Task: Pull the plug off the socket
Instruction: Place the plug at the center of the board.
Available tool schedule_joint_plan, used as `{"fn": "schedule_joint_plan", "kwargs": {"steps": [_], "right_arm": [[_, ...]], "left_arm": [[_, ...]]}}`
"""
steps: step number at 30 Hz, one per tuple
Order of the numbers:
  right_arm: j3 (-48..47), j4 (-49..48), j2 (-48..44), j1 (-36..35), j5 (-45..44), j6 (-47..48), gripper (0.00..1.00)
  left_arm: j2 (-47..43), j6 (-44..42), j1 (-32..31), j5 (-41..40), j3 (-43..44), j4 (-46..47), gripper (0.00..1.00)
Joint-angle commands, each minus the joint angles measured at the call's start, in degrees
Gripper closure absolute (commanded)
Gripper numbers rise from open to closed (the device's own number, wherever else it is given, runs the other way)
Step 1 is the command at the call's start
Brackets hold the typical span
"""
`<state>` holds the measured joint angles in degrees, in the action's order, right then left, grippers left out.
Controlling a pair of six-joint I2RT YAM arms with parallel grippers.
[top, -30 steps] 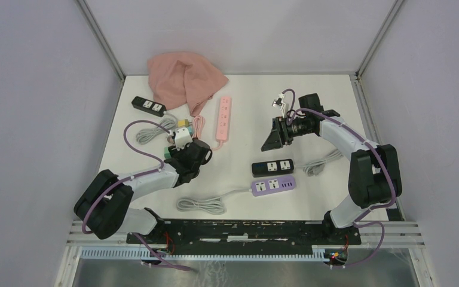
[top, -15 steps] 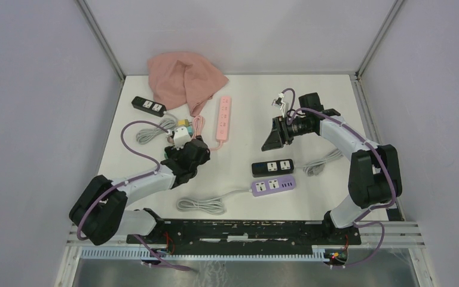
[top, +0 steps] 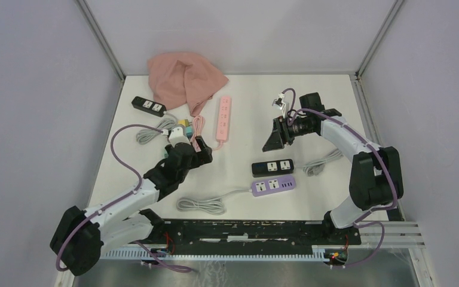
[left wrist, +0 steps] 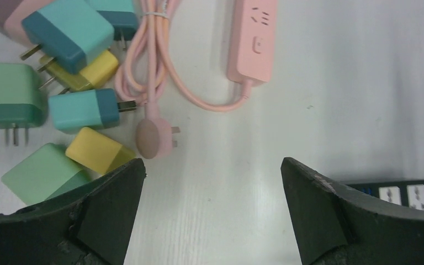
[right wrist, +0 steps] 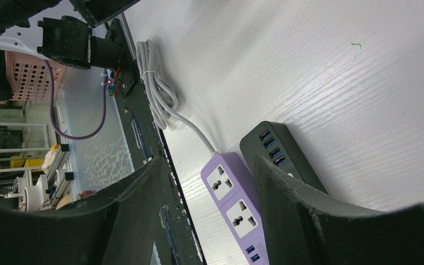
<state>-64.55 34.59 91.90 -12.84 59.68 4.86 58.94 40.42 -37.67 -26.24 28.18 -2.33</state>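
Note:
My left gripper (top: 197, 153) is open and empty, hovering over bare table just right of a pile of loose coloured plug adapters (top: 182, 125). In the left wrist view the gripper (left wrist: 210, 165) has its jaws wide apart. Teal (left wrist: 85, 109), yellow (left wrist: 96, 154) and green (left wrist: 8, 102) adapters lie at the left, beside the pink strip's own plug (left wrist: 154, 138). The pink power strip (top: 223, 116) lies beyond. My right gripper (top: 273, 139) is open and empty above a black strip (top: 272, 167) and a purple strip (top: 273, 186). No visible socket holds a plug.
A pink cloth (top: 185, 78) lies at the back left. Another black strip (top: 149, 106) sits left of the adapters. Coiled white cords lie at the front (top: 200, 205) and right (top: 323, 162). The right wrist view shows the purple strip (right wrist: 237, 204) and the black strip (right wrist: 281, 154).
My left arm has swung its elbow down and left, and its gripper has edged slightly up and right beside the adapters. The right arm has not moved.

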Motion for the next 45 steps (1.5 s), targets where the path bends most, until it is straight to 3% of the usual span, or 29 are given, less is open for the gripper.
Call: {"fn": "schedule_joint_plan", "kwargs": {"steps": [1, 11, 20, 22, 27, 29, 35, 45], "right_arm": [[-2.4, 0.1, -3.0, 0.3, 0.2, 2.6, 0.34], [-1.3, 0.7, -5.5, 0.3, -1.4, 7.5, 0.34], [3.5, -0.1, -10.7, 0.0, -8.0, 21.3, 0.32], [5.3, -0.1, -12.0, -0.5, -9.8, 26.4, 0.28], [12.5, 1.4, -16.2, -4.1, -12.6, 47.1, 0.05], [15.0, 0.9, -17.4, -5.0, -13.7, 53.1, 0.00], [16.0, 0.5, -14.5, -6.9, -21.2, 58.3, 0.01], [14.3, -0.2, -8.8, -9.8, -28.4, 56.0, 0.17]], "left_arm": [[-7.2, -5.1, 0.1, 9.8, -2.9, 8.0, 0.01], [-16.6, -7.3, 0.1, 22.5, -6.3, 14.7, 0.01], [-20.0, -6.5, 0.1, 26.0, -11.0, 21.0, 0.01], [-20.6, -6.5, 0.1, 25.9, -11.4, 21.1, 0.01], [-21.6, -6.5, 0.1, 25.8, -12.0, 21.3, 0.01], [-22.0, -6.5, 0.1, 25.9, -12.1, 21.3, 0.01], [-23.1, -6.3, 0.1, 25.8, -12.8, 21.3, 0.01], [-24.0, -6.1, 0.1, 25.9, -13.4, 21.0, 0.01]]}}
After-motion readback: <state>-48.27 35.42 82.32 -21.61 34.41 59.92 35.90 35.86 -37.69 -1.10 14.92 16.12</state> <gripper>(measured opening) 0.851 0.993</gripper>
